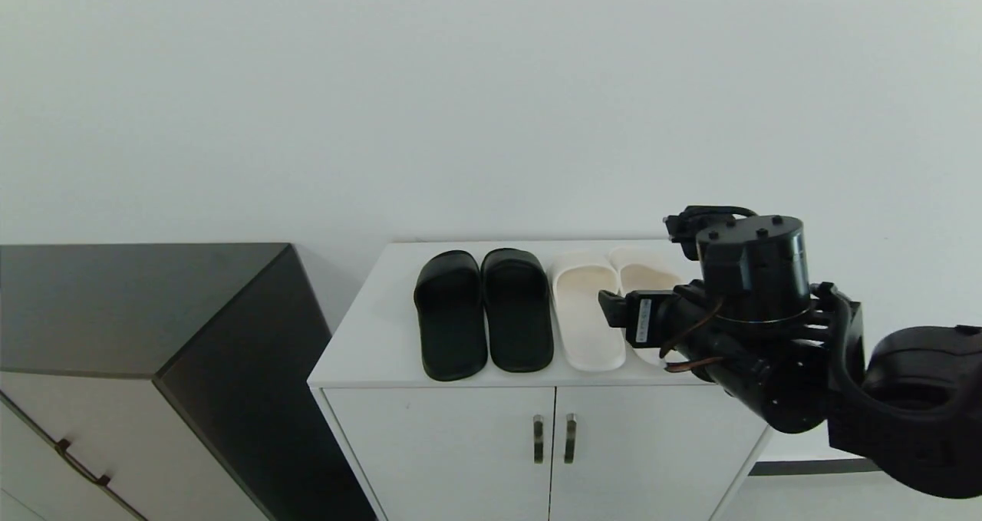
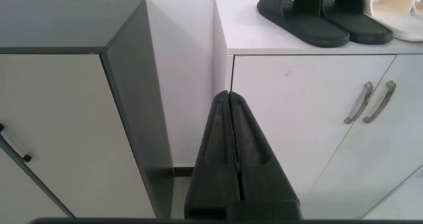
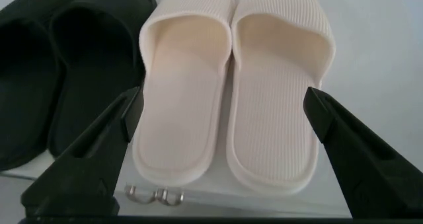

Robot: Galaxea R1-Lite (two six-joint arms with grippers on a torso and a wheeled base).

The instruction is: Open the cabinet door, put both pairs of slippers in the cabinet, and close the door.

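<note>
A white cabinet (image 1: 430, 444) stands against the wall with both doors shut, its two metal handles (image 1: 554, 438) side by side at the centre seam. On its top lie a black pair of slippers (image 1: 483, 314) and, to their right, a white pair of slippers (image 1: 587, 310). My right gripper (image 3: 223, 98) hovers open just above the white pair (image 3: 231, 98), one finger on each side, with nothing held. It shows in the head view at the cabinet's front right (image 1: 614, 310). My left gripper (image 2: 229, 98) is shut and empty, low in front of the cabinet's left door (image 2: 297, 118).
A larger dark-topped cabinet (image 1: 138, 306) with a pale front and a dark handle (image 1: 77, 466) stands to the left, with a narrow gap between it and the white cabinet. A plain wall runs behind both.
</note>
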